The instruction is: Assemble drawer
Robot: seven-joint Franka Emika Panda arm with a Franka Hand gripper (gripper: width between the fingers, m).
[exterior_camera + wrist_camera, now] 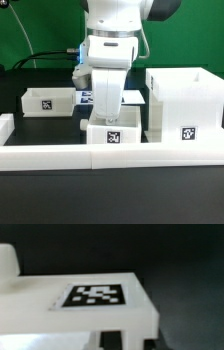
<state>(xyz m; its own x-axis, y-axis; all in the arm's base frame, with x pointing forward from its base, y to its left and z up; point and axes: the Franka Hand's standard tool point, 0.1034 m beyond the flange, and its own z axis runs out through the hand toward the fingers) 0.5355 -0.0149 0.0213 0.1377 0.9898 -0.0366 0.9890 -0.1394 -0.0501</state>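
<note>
Exterior view, positions by clock face from the picture's centre.

1. The arm [112, 30] descends at twelve o'clock. The gripper [107, 116] sits at centre, its lower end at the front rim of the near tray [113, 135]. The fingertips are hidden by the hand and the tray, but the jaws stand narrow, most likely clamped on the rim.
2. The near tray stands upright at six o'clock, open top up, its tagged face toward the camera, just behind the border wall [60, 155].
3. The far tray [47, 101] stands at nine o'clock, upright and well apart from the gripper.
4. The box shell [185, 105] stands at three o'clock, open top up, just beside the near tray; contact between them cannot be confirmed.
5. The marker board [132, 97] lies flat on the table [50, 128] behind the gripper, partly covered by it.

Wrist view: a white tray surface [40, 308] bearing its tag [95, 296] fills the lower left of the frame, blurred, against the dark table [180, 258]. The fingers show only faintly here.
</note>
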